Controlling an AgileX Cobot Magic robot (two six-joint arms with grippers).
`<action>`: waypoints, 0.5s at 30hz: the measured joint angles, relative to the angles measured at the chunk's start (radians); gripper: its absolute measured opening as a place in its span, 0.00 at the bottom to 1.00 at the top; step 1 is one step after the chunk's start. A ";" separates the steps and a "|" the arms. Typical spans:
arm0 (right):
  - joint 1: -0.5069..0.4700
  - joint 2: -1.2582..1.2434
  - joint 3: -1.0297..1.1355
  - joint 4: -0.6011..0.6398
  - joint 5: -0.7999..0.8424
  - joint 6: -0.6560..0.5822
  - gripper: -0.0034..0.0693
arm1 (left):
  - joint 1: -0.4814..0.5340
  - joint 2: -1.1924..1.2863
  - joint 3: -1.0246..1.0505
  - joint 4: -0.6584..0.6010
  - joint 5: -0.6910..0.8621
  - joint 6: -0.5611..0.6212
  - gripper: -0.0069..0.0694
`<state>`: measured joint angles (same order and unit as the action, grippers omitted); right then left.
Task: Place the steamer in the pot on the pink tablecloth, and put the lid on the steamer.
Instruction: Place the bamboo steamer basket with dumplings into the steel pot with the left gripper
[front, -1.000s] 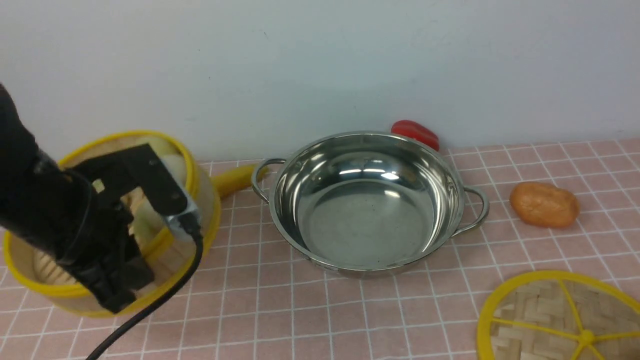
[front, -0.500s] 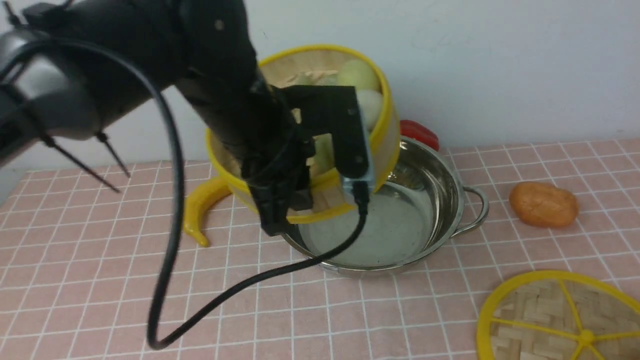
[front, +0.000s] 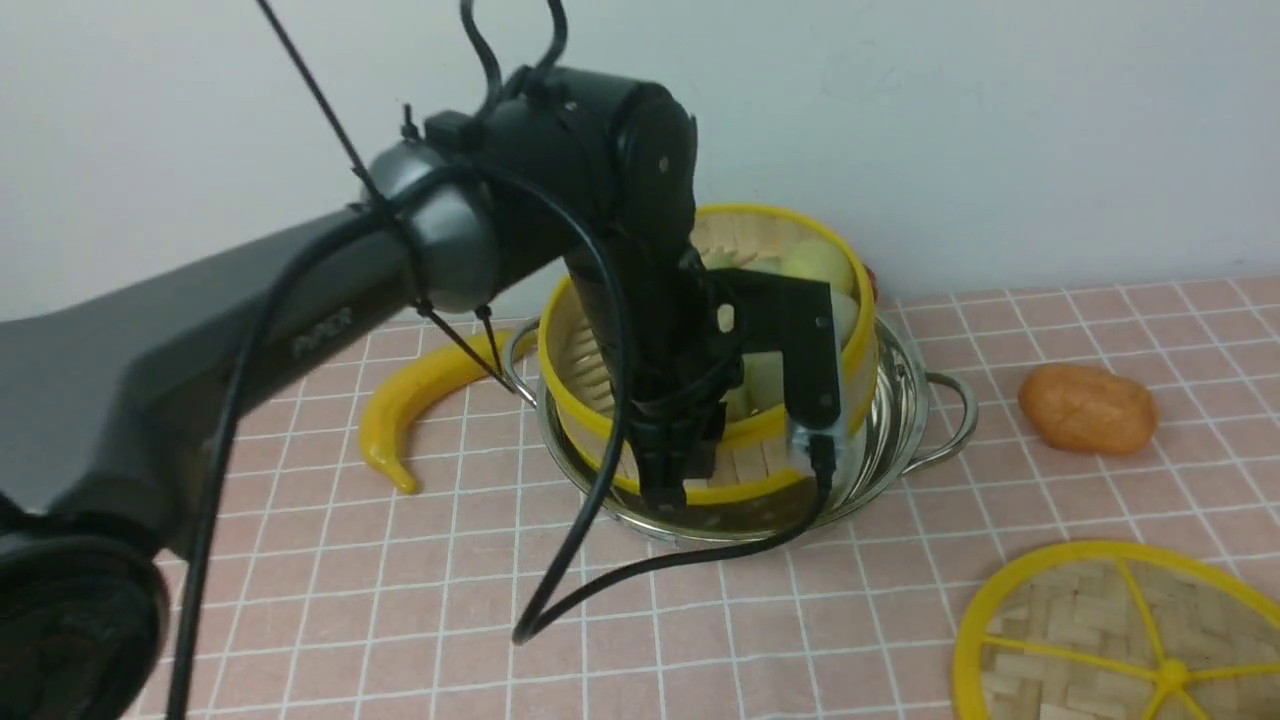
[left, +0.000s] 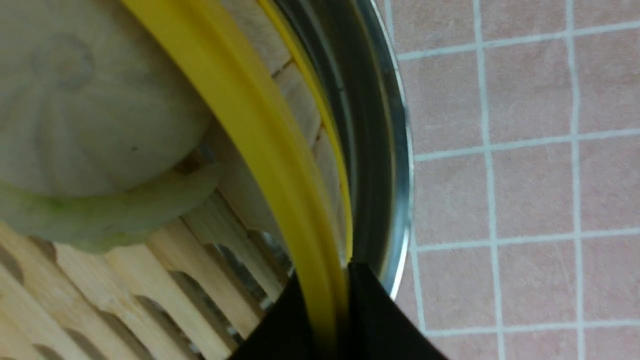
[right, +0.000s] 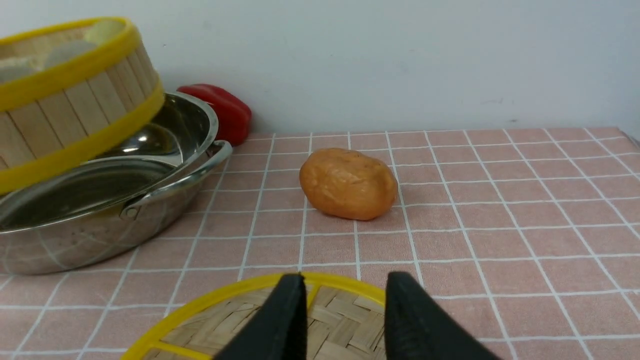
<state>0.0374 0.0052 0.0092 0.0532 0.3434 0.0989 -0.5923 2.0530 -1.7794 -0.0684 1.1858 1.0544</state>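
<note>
- Your left gripper (left: 327, 320) is clenched on the yellow rim of the steamer (front: 745, 462), one finger inside the wall and one outside.
- The steamer, with pale buns inside, sits tilted in the mouth of the pot (front: 895, 410). The side toward the robot's right rides above the pot's rim. Whether its base touches the pot's floor cannot be told.
- The first step looks nearly done: level the steamer, lower it, let go.
- The lid (front: 1090, 630) lies flat on the pink tablecloth (front: 880, 620), near the robot's right and well apart from the pot. The second step is not begun.
- Your right gripper (right: 345, 281) hangs over the lid's near rim with its jaws parted, holding nothing.
- The gap between steamer wall and pot wall is narrow.
- A banana (front: 420, 390) lies just left of the pot, a red toy (right: 225, 112) behind it, an orange lump (front: 1088, 408) to its right.
- Bare cloth lies between lid and pot.
</note>
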 joint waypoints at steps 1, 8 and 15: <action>0.000 0.000 0.000 0.000 0.000 0.000 0.38 | 0.000 0.009 0.000 0.000 -0.008 -0.001 0.14; 0.000 0.000 0.000 0.000 0.000 0.000 0.38 | 0.000 0.070 -0.009 0.008 -0.053 -0.019 0.14; 0.000 0.000 0.000 0.000 0.000 0.000 0.38 | 0.000 0.105 -0.010 0.011 -0.086 -0.028 0.14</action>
<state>0.0374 0.0052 0.0092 0.0532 0.3434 0.0989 -0.5923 2.1583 -1.7899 -0.0575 1.0996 1.0269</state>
